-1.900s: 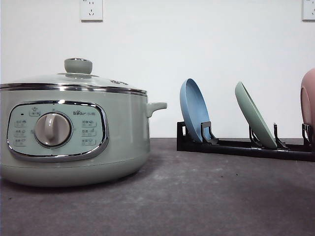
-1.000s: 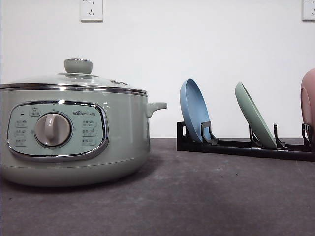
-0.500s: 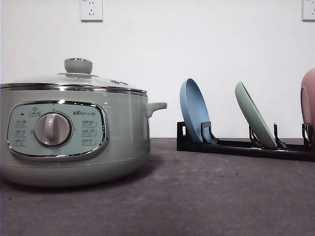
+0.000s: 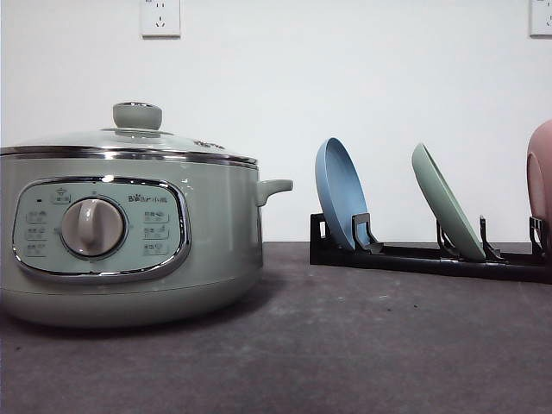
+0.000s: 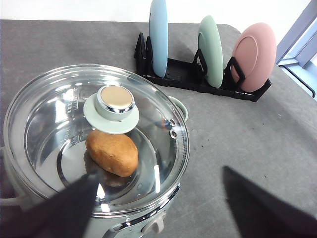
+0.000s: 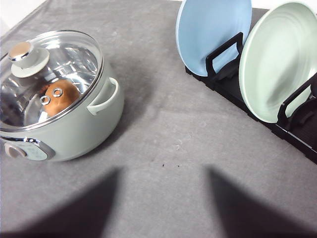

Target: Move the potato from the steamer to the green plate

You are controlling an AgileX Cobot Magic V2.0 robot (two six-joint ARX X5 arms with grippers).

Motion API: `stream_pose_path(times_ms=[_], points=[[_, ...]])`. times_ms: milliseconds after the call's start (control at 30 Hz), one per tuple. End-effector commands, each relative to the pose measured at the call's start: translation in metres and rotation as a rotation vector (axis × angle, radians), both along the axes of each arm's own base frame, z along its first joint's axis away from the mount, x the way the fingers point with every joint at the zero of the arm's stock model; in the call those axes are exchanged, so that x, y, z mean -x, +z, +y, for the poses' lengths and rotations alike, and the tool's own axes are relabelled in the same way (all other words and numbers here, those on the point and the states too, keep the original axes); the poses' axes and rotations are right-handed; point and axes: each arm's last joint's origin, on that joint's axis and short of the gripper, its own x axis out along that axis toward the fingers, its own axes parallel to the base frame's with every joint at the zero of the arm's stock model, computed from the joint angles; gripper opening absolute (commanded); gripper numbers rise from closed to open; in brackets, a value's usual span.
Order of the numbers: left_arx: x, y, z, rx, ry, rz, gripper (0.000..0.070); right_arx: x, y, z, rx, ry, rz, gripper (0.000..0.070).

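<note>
Bright, even light; glare on glass lid [image 5: 148,163].

- On your table [image 4: 362,345], the steamer [image 4: 129,250] sits at nine o'clock, near the front edge.
- Its lid [image 5: 99,139] is on, and the potato [image 5: 112,152] lies inside, on the floor of the pot.
- The rack [image 4: 423,257] stands at about two o'clock, farther back and well apart from the steamer.
- In the rack, left to right, you have the blue plate [image 4: 338,194], the green plate [image 4: 446,211], then the pink plate [image 4: 541,185], all on edge in separate slots.
</note>
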Motion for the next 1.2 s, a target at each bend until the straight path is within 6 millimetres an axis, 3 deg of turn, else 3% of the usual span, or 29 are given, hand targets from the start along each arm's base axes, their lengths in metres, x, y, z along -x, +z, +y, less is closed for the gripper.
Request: stream_pose_path(times_ms=[0,500,700,900,1167], points=[[0.001,0.007,0.000,-0.007,-0.011,-0.032,0.0604,0.000,0.006,0.000,-0.006,-0.004,-0.018,0.0524],[0.001,0.007,0.000,-0.007,-0.011,-0.031,0.0599,-0.003,0.010,0.000,-0.052,-0.033,-0.034,0.0524],[0.001,0.007,0.000,-0.007,-0.011,-0.030,0.0596,-0.019,0.017,0.001,-0.150,-0.095,-0.063,0.0524],[0.001,0.007,0.000,-0.008,-0.012,-0.030,0.0595,-0.058,0.024,0.003,-0.149,-0.112,-0.019,0.0523],[0.001,0.007,0.000,-0.008,-0.012,-0.028,0.0596,-0.136,0.031,0.007,-0.137,-0.116,0.061,0.0523]])
